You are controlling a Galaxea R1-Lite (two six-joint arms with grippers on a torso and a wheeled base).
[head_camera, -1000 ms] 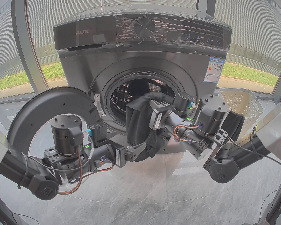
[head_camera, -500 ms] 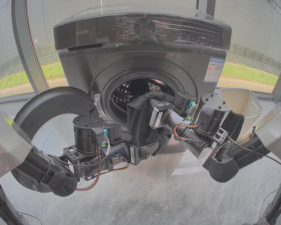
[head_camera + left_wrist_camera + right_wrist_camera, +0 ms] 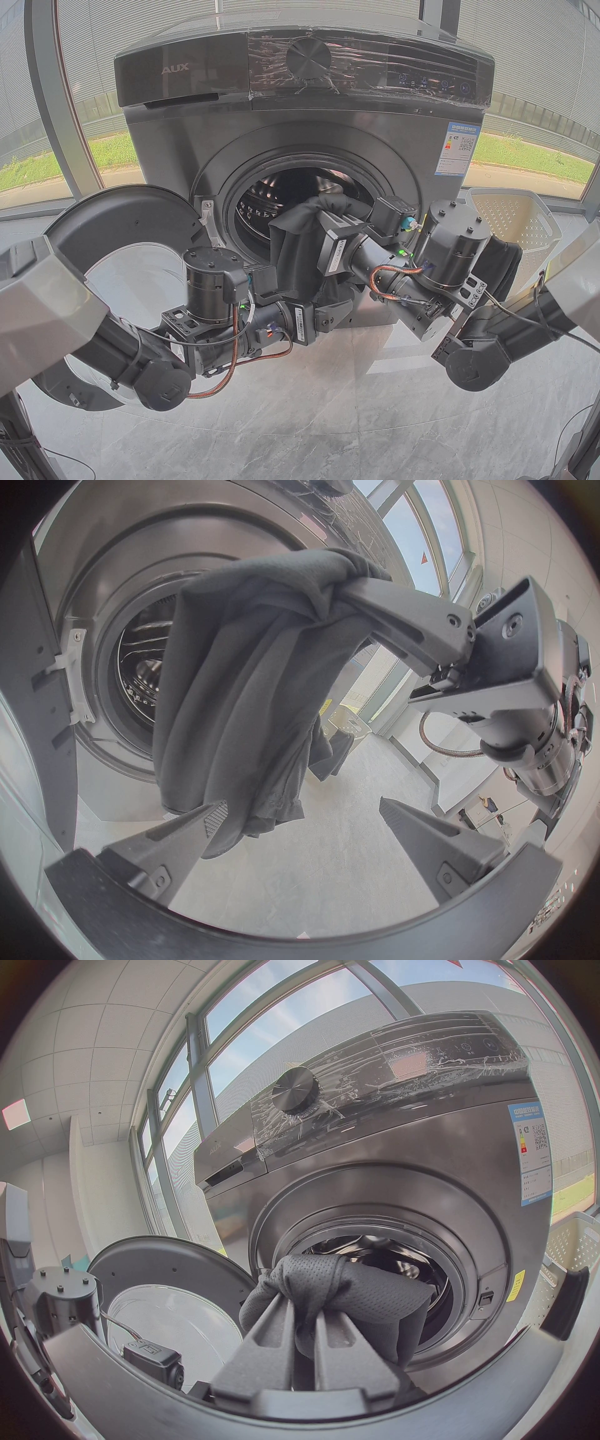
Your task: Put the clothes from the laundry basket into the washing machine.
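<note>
R claw [image 3: 304, 1300] clamped on dark garment [image 3: 250, 667] at drum [image 3: 275, 194] mouth — soft, light, limp, hem dangles. L claw [image 3: 303, 804] agape below — best pinch the hanging hem.

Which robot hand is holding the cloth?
The right gripper: it is shut on the dark cloth before the washer. The left gripper is open, near the cloth's hem.

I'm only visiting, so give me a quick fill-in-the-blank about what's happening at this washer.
The right gripper is ____ on the dark garment.
The left gripper has its jaws ____.
The door of the washing machine stands ____.
The laundry basket sits on the robot's ____ side.
Missing: shut; open; open; right.
</note>
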